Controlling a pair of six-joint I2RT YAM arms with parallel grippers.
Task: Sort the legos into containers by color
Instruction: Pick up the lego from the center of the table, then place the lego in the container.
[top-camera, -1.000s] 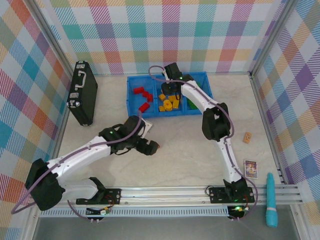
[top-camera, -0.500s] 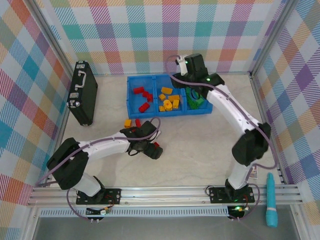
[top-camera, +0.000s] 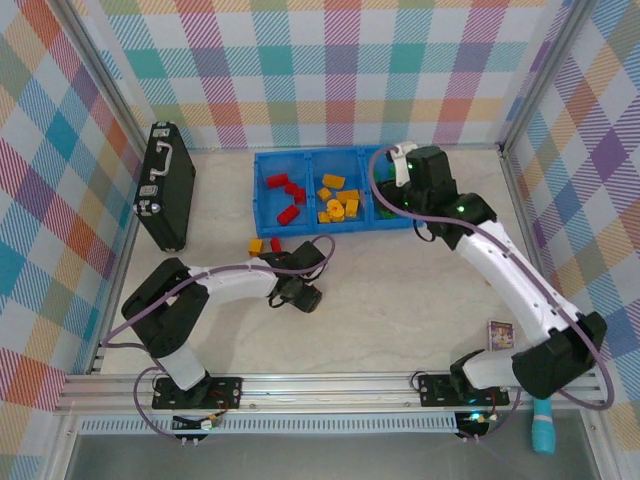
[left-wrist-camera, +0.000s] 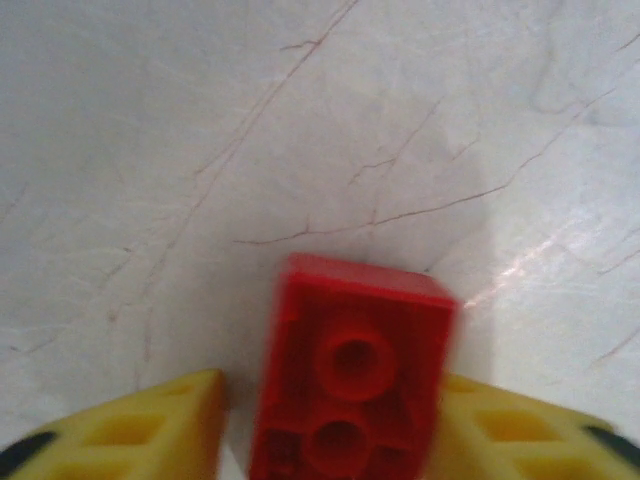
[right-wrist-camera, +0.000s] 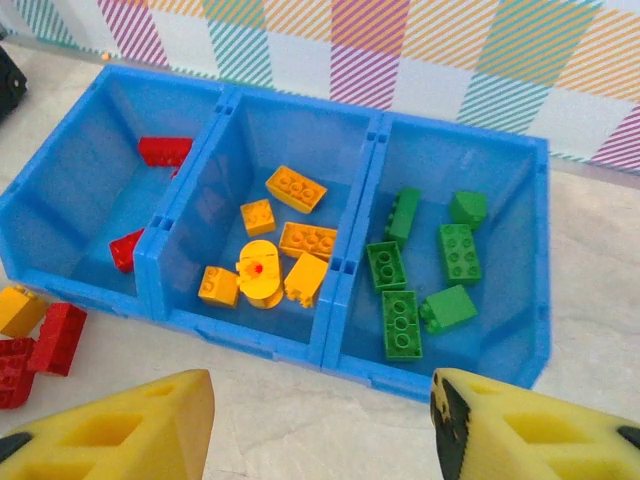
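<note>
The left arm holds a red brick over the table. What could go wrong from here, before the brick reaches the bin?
1. The red brick sticks out well past the left jaws, so it might twist or slip during the carry.
2. A loose yellow brick and loose red bricks lie on the table just in front of the blue bin, at its left end. A low approach to the red compartment could knock them away.

Pale marbled desk (top-camera: 400, 290), seen from above.
On it lie a blue bin (top-camera: 266, 200), a black case (top-camera: 165, 185), loose legos (top-camera: 257, 245) and a small card (top-camera: 501, 335).
</note>
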